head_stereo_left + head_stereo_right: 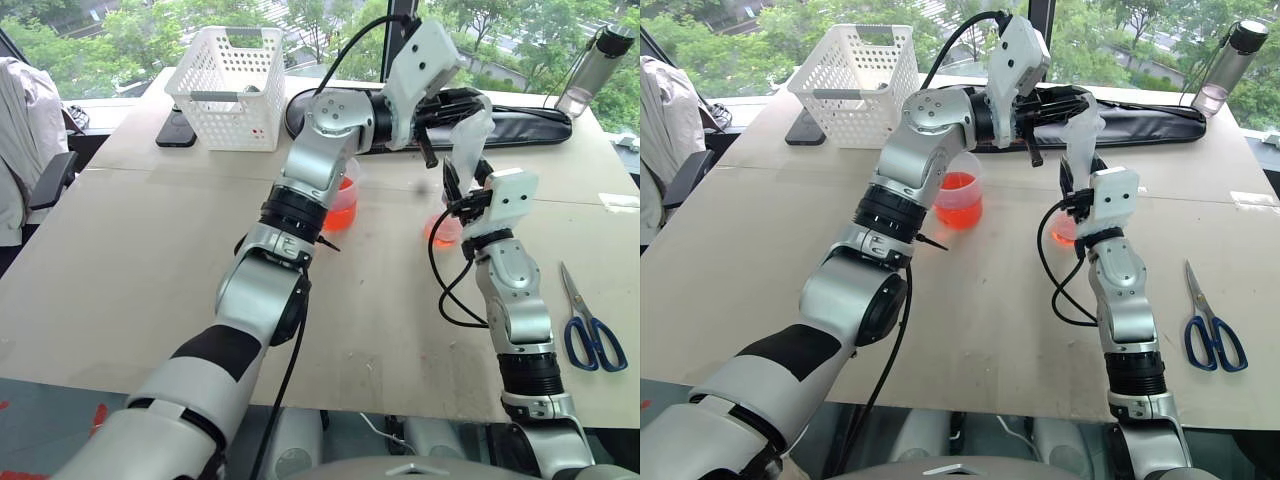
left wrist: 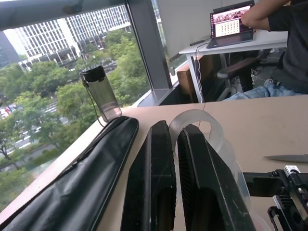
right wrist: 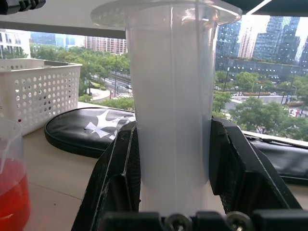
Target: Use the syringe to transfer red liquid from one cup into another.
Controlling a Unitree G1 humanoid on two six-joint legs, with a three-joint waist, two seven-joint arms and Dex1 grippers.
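Two tools, one syringe, two clear vessels. The right tool (image 3: 173,159) pinches the syringe (image 3: 171,96) by its translucent barrel, one black finger (image 3: 115,178) on each side, and holds it upright over the tabletop (image 1: 150,260). The left tool (image 1: 1035,135) reaches in level from the robot's left at the top end of the syringe; its fingers (image 2: 154,178) are pressed almost together, and a clear curved flange of the syringe sits right at them — it appears caught between them, though the contact is hard to see.

One large beaker (image 1: 960,195) with red liquid (image 1: 960,205) stands on the tabletop just behind the left forearm, well left of the syringe. One small cup (image 1: 443,230), also tinted red, stands below the syringe beside the right wrist; the syringe's tip is hidden behind the wrist, so its place relative to the cup cannot be read.

Other items, one each: a white basket (image 1: 232,85), a long black case (image 1: 530,125), a dark bottle (image 1: 597,65), blue-handled scissors (image 1: 590,325). In the left wrist view, a person (image 2: 284,43) sits at a laptop (image 2: 231,24).
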